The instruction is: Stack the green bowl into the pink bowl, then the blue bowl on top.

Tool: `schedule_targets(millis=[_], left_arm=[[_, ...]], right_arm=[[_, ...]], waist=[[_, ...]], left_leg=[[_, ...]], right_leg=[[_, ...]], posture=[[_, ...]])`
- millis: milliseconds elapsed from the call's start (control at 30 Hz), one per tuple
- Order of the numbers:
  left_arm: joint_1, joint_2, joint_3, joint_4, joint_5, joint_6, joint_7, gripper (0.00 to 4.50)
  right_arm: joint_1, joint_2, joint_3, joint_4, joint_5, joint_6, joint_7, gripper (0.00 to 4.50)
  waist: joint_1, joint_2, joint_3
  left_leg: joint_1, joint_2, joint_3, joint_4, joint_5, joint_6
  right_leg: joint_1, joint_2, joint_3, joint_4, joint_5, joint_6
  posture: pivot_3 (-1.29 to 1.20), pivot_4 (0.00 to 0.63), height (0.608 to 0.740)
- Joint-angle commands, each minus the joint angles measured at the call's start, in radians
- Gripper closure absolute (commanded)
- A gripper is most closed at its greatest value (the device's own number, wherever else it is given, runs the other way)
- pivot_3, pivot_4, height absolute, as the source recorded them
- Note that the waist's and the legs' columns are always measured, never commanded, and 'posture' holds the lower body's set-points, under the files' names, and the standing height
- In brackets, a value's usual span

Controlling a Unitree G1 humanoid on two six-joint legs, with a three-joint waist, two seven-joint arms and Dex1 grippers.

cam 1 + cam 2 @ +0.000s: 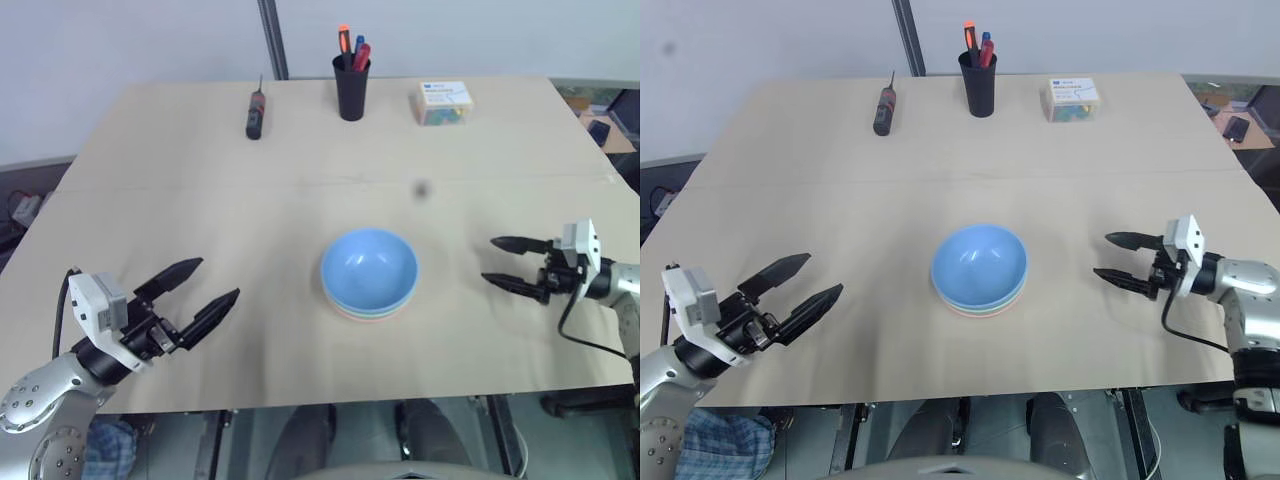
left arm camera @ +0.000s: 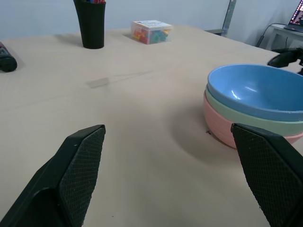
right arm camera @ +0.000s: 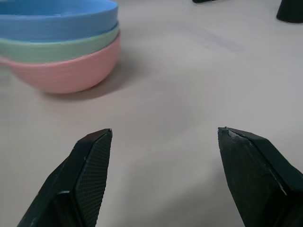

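We see the three bowls already nested in one stack on the tabletop (image 1: 200, 200), between the two pincers. The blue bowl (image 1: 368, 268) sits on top, the green bowl (image 2: 246, 118) shows as a band under it, and the pink bowl (image 3: 66, 71) is at the bottom, resting on the tabletop.

The left pincer (image 1: 200, 295) hangs over the near left part of the tabletop with its two fingers spread wide and nothing between them — the stack lies ahead of it and off to its right, well apart. The right pincer (image 1: 505, 263) stands near the right edge, its fingers parted and empty too, pointing toward the stack, which lies just ahead of its tips without touching them.

Far beyond both pincers, along the back of the tabletop, we find a black pen cup (image 1: 351, 85) with markers, a screwdriver (image 1: 255, 112) lying to its left, and a small clear box (image 1: 443, 103) of coloured bits to its right.
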Motion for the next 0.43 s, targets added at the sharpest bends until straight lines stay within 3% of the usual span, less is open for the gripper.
schedule_targets(millis=[33, 433], left_arm=[[0.002, 0.0, 0.011, -0.028, -0.011, -0.022, -0.007, 0.0], [-0.022, 0.002, -0.01, -0.009, 0.013, -0.047, -0.023, 0.0]], right_arm=[[0.021, -0.028, -0.052, -0.05, 0.033, 0.0, 0.003, 0.78], [0.053, -0.03, -0.074, -0.083, 0.043, -0.002, -0.024, 0.78]], waist=[[-0.002, 0.0, 0.0], [-0.001, 0.0, 0.0]], left_leg=[[0.0, 0.0, 0.0, 0.0, 0.0, 0.0], [0.001, 0.0, 0.003, 0.001, 0.0, 0.0]], right_leg=[[0.0, 0.0, 0.0, 0.0, 0.0, 0.0], [0.001, 0.0, 0.0, 0.0, 0.0, 0.0]], posture=[[0.0, 0.15, 0.74], [0.0, 0.15, 0.74]])
